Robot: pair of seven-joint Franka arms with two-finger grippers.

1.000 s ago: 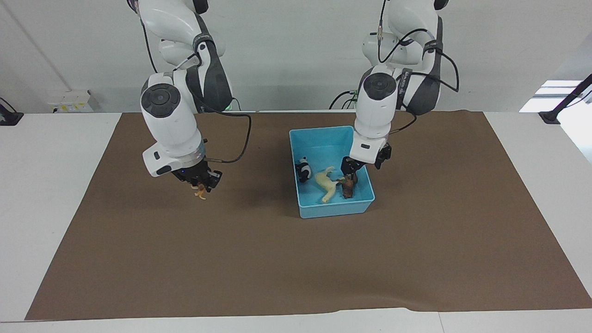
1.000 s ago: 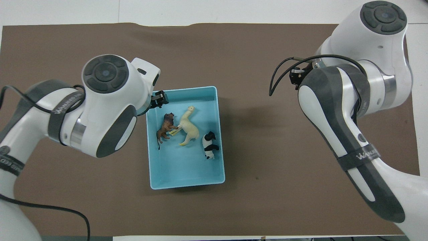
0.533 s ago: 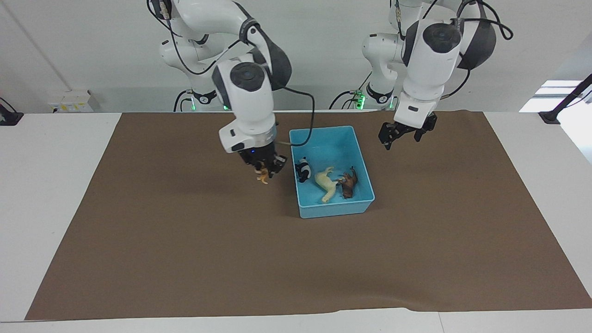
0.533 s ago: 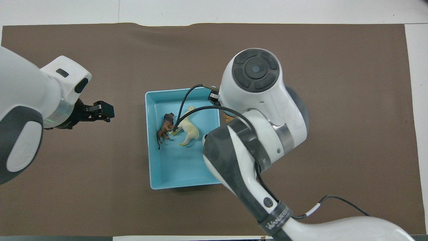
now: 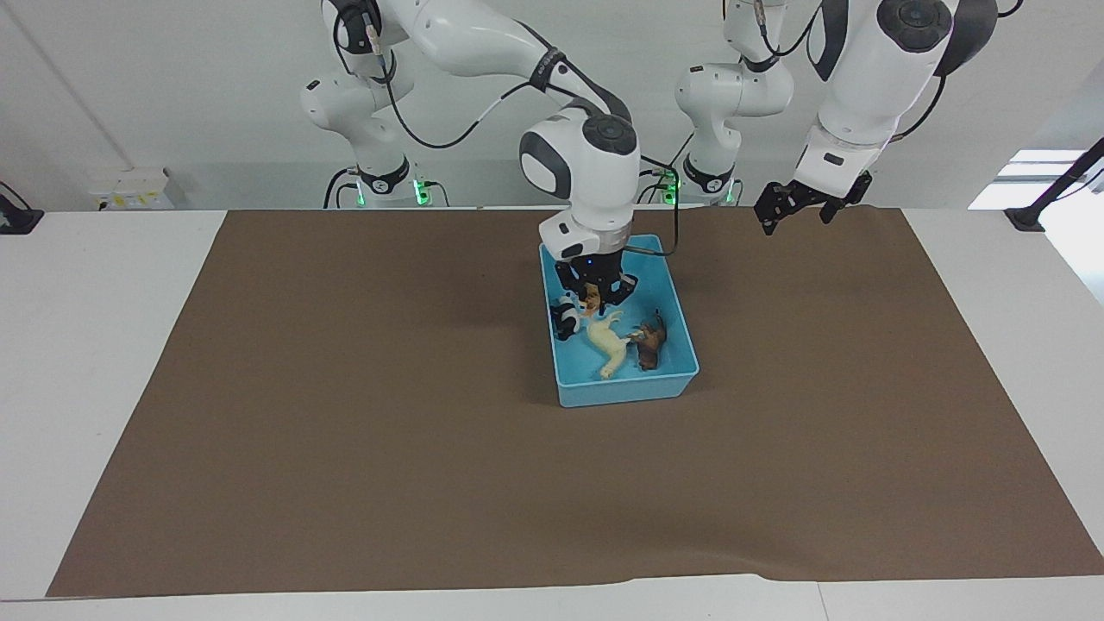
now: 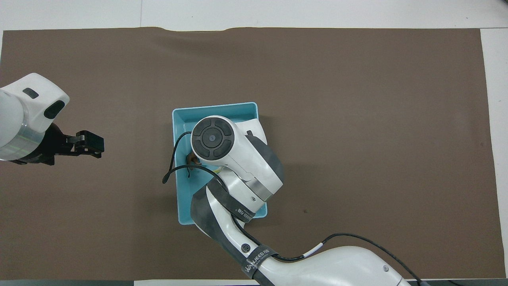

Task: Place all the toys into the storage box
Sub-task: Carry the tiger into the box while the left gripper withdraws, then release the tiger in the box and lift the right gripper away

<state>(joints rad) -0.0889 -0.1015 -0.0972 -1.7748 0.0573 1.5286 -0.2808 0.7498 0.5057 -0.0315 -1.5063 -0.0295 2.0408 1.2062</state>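
The light blue storage box (image 5: 625, 390) stands on the brown mat; it also shows in the overhead view (image 6: 216, 109). In it lie a black-and-white panda (image 5: 565, 322), a cream horse-like animal (image 5: 609, 343) and a dark brown shaggy animal (image 5: 651, 341). My right gripper (image 5: 595, 297) is shut on the orange striped tiger (image 5: 592, 299) and holds it low over the box, above the panda. In the overhead view the right arm hides nearly all the toys. My left gripper (image 5: 798, 205) is open, empty and raised over the mat toward the left arm's end; it also shows in the overhead view (image 6: 88, 143).
The brown mat (image 5: 345, 431) covers most of the white table (image 5: 86, 345). Nothing else lies on it.
My right gripper has carried the tiger from the right arm's end of the mat to over the box. My left gripper has risen out of the box and drawn back toward its own end.
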